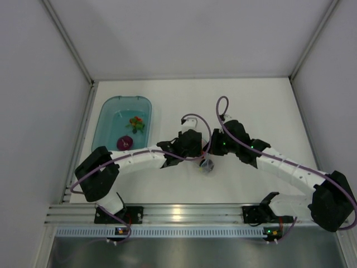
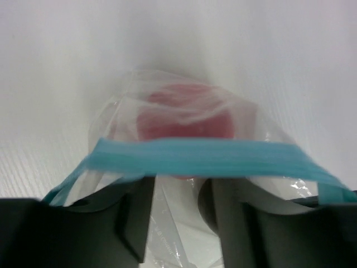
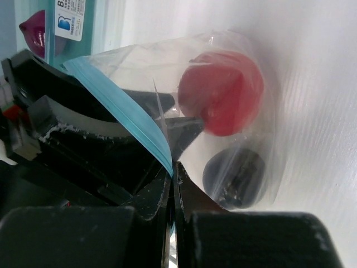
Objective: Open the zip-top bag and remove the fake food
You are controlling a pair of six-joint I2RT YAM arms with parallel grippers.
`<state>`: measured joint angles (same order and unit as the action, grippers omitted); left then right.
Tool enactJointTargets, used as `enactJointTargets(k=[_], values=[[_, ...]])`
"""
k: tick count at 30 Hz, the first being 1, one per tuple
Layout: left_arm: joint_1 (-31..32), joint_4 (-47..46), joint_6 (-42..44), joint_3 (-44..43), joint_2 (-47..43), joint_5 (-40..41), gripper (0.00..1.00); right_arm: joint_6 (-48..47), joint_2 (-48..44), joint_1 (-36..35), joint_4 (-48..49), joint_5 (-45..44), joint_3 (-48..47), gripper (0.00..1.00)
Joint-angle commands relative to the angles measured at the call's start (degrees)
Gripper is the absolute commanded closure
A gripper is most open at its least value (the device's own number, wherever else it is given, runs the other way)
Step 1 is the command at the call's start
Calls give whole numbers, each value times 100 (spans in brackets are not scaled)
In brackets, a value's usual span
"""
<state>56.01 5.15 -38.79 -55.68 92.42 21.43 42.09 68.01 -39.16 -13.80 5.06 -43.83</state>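
The zip-top bag [image 1: 207, 165] hangs between my two grippers at mid-table. Its blue zip strip [image 2: 206, 156] runs across the left wrist view, above my left gripper [image 2: 181, 187]. The left jaws stand apart with clear film between them, and one fingertip [image 3: 187, 129] shows at the bag's mouth. My right gripper [image 3: 173, 167] is shut on the blue strip [image 3: 122, 106]. Inside the bag are a red ball [image 3: 223, 92], also showing in the left wrist view [image 2: 184, 117], and a dark purple-black piece [image 3: 234, 176]. In the top view, my left gripper [image 1: 196, 149] and right gripper [image 1: 215, 147] face each other.
A translucent teal tub [image 1: 106, 120] stands at the left back. It holds a pink-magenta piece [image 1: 124, 143] and a green-orange-red bit [image 1: 135, 124]. The tub's labelled wall [image 3: 103, 22] and the magenta piece [image 3: 33, 30] lie close behind the left gripper.
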Motion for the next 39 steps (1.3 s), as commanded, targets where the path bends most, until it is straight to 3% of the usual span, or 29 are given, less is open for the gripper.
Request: enactJointTargets(k=[1, 11, 13, 15, 21, 24, 28, 29, 32, 35, 39], values=[[7, -382, 29, -329, 21, 28, 45, -227, -103, 127, -8, 206, 68, 100], [15, -400, 178, -883, 847, 204, 37, -209, -446, 435, 194, 874, 358, 100], [15, -409, 170, -909, 1005, 212, 30, -236, -481, 514, 194, 944, 384, 100], [15, -409, 204, -997, 1119, 160, 16, -262, -516, 558, 194, 1032, 428, 100], [15, -401, 310, -1384, 1682, -165, 11, -297, -543, 734, 255, 1208, 542, 100], [15, -409, 240, -1340, 1770, -183, 19, -315, -578, 830, 255, 1234, 586, 100], [15, -401, 222, -1227, 1613, -262, 54, -376, -604, 918, 194, 1120, 578, 100], [15, -400, 196, -1208, 1551, -271, 68, -394, -596, 919, 194, 1085, 552, 100], [24, -427, 222, -1103, 1226, -438, 88, -482, -569, 919, 141, 971, 437, 100], [77, -453, 441, -1042, 936, -701, 100, -622, -508, 919, -16, 830, 201, 100], [165, -717, 662, -936, 594, -1035, 100, -911, -341, 919, -420, 524, -265, 100]])
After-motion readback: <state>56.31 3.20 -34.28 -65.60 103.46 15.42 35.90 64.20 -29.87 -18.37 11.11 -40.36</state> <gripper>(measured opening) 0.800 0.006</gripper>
